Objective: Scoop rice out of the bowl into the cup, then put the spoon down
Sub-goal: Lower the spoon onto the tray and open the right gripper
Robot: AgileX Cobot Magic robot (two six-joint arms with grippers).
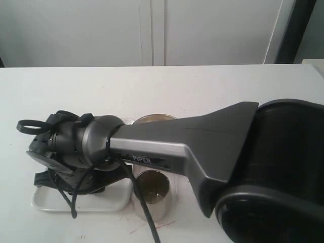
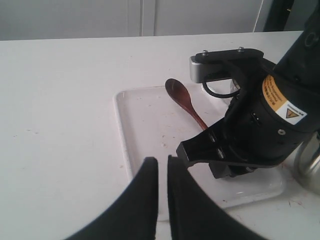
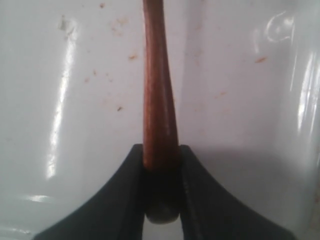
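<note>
The reddish-brown wooden spoon (image 2: 182,99) lies with its head on a white tray (image 2: 142,115). My right gripper (image 3: 161,152) is shut on the spoon handle (image 3: 159,90) just above the tray floor. It reaches across to the left of the exterior view (image 1: 58,177). My left gripper (image 2: 162,162) hovers at the tray's near edge, partly open with nothing between its fingers. The steel cup (image 1: 152,195) stands just right of the tray. Only the rim of the bowl (image 1: 154,119) shows behind the right arm. I cannot make out any rice.
The right arm (image 1: 202,147) stretches low over the table and hides much of the bowl and tray (image 1: 111,202). In the left wrist view the cup's steel side (image 2: 311,162) shows at the edge. A white wall stands behind the table.
</note>
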